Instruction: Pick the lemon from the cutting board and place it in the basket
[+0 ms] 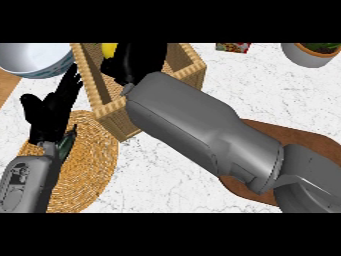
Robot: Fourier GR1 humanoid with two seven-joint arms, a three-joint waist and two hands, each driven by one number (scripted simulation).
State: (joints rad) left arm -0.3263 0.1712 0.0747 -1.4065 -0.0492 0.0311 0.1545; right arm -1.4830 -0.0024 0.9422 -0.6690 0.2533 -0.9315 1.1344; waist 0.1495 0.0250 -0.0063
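Head view: small yellow lemon (109,49) shows as sliver at upper edge, inside square woven wicker basket (190,64), under black right hand (132,62). Hand's fingers curl over lemon, apparently holding it; release not visible. Judgement: carry done, letting go and withdrawal left. Brown oval wooden cutting board (313,142) bare where visible, partly hidden by grey right forearm (202,135). Left hand (51,112) rests open, fingers up, over round woven straw mat (92,165). White marble counter (165,175); white-blue bowl (33,59), potted plant (317,52) at far edge.

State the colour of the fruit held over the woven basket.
Yellow: the lemon, seen in the head view, partly hidden by the right hand.
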